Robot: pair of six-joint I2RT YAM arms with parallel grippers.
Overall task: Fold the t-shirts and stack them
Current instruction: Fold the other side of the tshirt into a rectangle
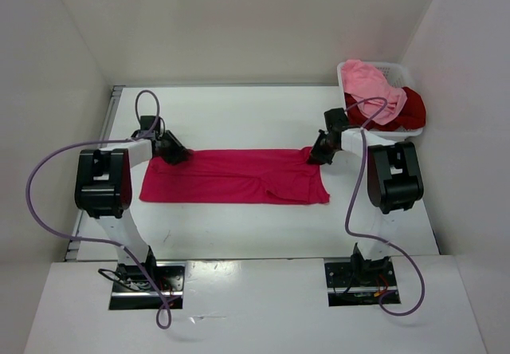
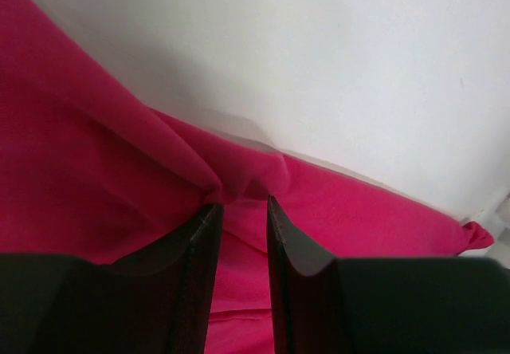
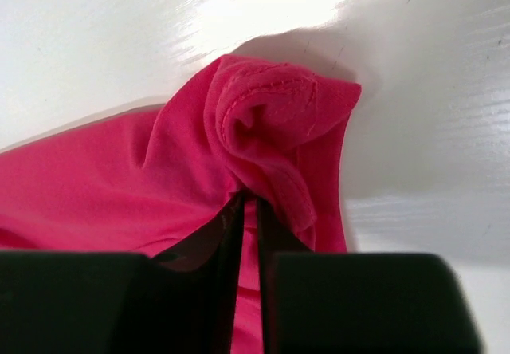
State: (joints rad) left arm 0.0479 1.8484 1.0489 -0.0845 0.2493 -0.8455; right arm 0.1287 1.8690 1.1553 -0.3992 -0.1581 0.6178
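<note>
- Table (image 1: 239,234): white, carries the work; no folded stack shows anywhere on it.
- Crimson-pink t-shirt (image 1: 231,177): mid-table, lying flat as a long band from left to right between the two arms. Some cloth overlaps toward its right end, but it is not yet a compact fold.
- Left hand (image 1: 177,153): at the band's far left corner, fingers part open around a gathered ridge of the crimson-pink edge.
- Right hand (image 1: 317,156): at the far right corner, fingers pressed almost together on a bunched hem of the same shirt.
- White mesh basket (image 1: 402,71): far right corner of the table. It holds the light pink t-shirt (image 1: 368,83) draped over the dark red t-shirt (image 1: 410,108), both crumpled.
- Progress, as judged: early. One shirt is mid-fold, two are untouched, and stacking has not begun.
</note>
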